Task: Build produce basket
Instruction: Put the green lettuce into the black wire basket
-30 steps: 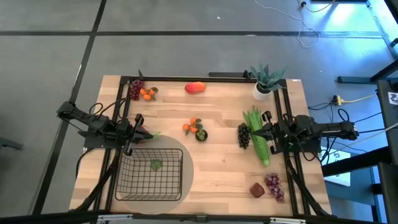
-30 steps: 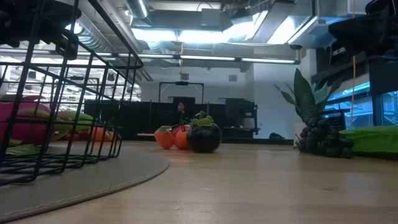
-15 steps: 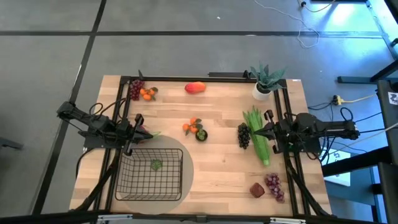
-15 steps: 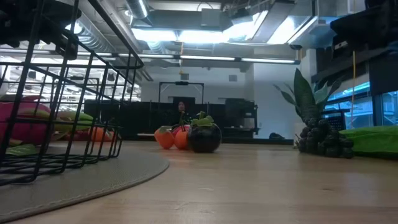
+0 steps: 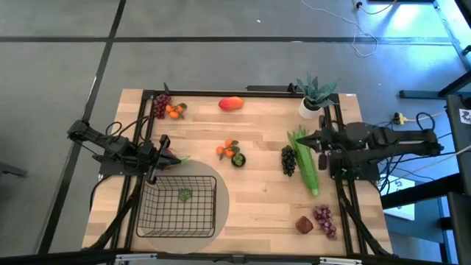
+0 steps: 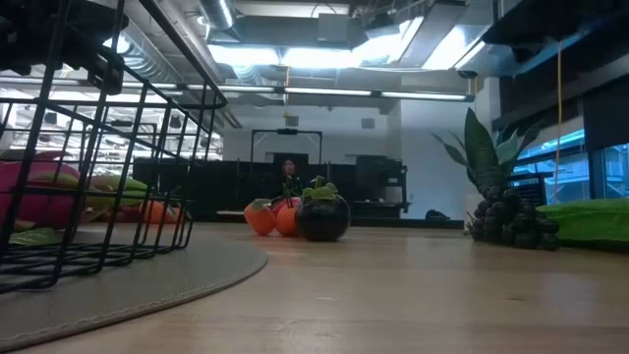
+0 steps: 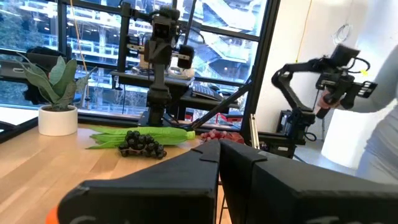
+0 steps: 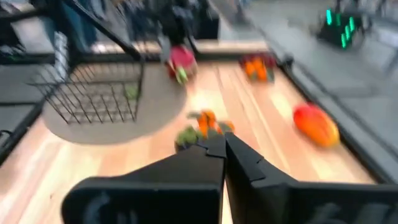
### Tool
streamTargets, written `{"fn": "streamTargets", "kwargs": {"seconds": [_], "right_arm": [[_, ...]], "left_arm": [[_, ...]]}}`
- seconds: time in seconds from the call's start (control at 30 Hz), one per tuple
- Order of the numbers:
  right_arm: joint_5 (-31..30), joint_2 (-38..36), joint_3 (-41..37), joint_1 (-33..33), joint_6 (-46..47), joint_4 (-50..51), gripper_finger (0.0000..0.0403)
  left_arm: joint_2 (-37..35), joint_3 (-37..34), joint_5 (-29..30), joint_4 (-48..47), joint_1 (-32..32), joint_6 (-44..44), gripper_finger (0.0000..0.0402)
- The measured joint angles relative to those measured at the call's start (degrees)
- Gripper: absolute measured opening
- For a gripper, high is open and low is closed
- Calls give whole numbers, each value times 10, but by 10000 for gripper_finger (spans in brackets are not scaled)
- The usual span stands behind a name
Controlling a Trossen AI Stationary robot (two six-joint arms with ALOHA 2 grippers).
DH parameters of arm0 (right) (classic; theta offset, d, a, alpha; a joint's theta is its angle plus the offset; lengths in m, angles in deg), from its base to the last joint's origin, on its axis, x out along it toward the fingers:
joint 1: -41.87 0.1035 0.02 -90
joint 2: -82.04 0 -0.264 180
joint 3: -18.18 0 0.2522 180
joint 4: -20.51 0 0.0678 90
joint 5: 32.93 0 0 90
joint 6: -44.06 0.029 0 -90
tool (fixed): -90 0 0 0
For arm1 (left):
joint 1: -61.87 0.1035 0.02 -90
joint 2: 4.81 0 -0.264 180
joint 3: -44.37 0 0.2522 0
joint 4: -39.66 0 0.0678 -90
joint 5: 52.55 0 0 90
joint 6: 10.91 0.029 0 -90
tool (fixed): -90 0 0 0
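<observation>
The black wire basket [image 5: 180, 205] stands on a round grey mat near the table's front left, with one small green piece [image 5: 184, 195] in it. My left gripper [image 5: 163, 155] is shut, just beyond the basket's far rim, well above a pink dragon fruit [image 5: 171, 157]. My right gripper [image 5: 302, 139] is shut and raised over the far end of the long green stalks [image 5: 307, 165] at the right. The dark grape bunch [image 5: 288, 160] lies beside the stalks. Oranges with a dark round fruit [image 5: 232, 153] sit mid-table, and a mango [image 5: 231, 104] lies at the far edge.
A spiky plant in a white pot [image 5: 313, 96] stands at the far right corner. Red grapes and small oranges [image 5: 166, 110] lie at the far left. Red-purple grapes [image 5: 324, 219] and a dark red piece [image 5: 304, 224] lie at the near right. Bare wood [image 5: 257, 199] lies between basket and stalks.
My right gripper has risen from well above the stalks and tipped its fingers downward, staying shut; most of the rise came in the last half second. The produce, the basket and my left arm have kept still.
</observation>
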Motion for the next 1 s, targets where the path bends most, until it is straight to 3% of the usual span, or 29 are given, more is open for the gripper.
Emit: {"fn": "streamTargets", "kwargs": {"seconds": [0.23, 0.37, 0.53, 0.73, 1.0], "right_arm": [[-3, 130, 124, -16, 103, 146, 0], [32, 181, 181, -37, 141, 199, 0], [94, 223, 229, -56, 159, 212, 0], [101, 255, 255, -58, 163, 211, 0], [101, 269, 255, -58, 178, 212, 0]], "left_arm": [[0, 0, 0, 0, 0, 0, 0], [0, 0, 0, 0, 0, 2, 0], [0, 0, 0, 0, 0, 2, 0], [0, 25, 31, -8, 0, 2, 0], [18, 157, 50, -220, 0, -36, 0]]}}
